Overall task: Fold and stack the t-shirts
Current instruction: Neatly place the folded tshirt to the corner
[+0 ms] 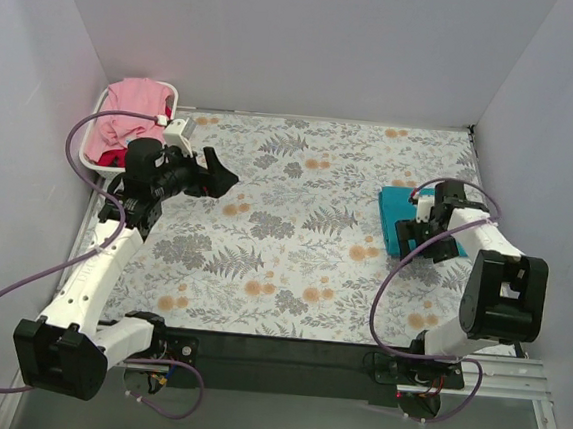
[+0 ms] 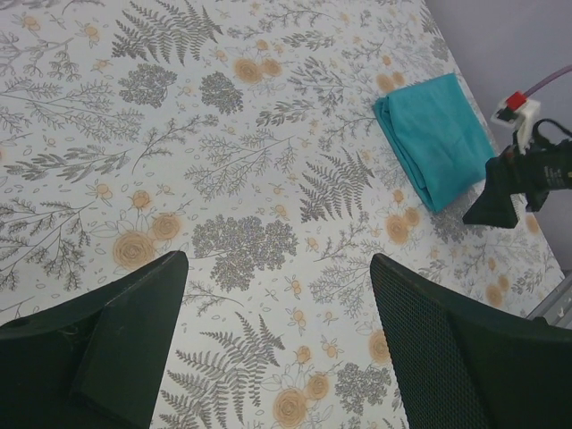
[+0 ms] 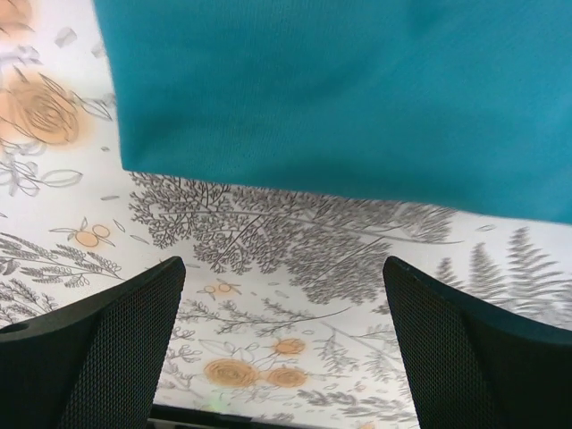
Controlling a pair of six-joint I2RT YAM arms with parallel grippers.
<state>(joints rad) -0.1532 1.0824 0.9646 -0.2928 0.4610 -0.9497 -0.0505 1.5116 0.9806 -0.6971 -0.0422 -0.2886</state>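
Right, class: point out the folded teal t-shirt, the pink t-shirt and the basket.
teal t-shirt (image 2: pixel 433 134), left wrist view, middle of fold
pink t-shirt (image 1: pixel 136 101), top view, bunched top
basket (image 1: pixel 102 103), top view, left rim

My left gripper (image 1: pixel 220 177), jaws spread, hangs over the floral table (image 1: pixel 292 265) at far left, just beside a white basket (image 1: pixel 94 165) holding a pink t-shirt (image 1: pixel 133 111). At right, my right gripper (image 1: pixel 418 226) hovers over a folded teal t-shirt (image 1: pixel 396 206).

The folded t-shirt (image 1: pixel 394 222) lies at the right side of the table (image 1: pixel 281 274). At the far left corner, the basket (image 1: pixel 98 166) holds bunched t-shirts (image 1: pixel 136 101).
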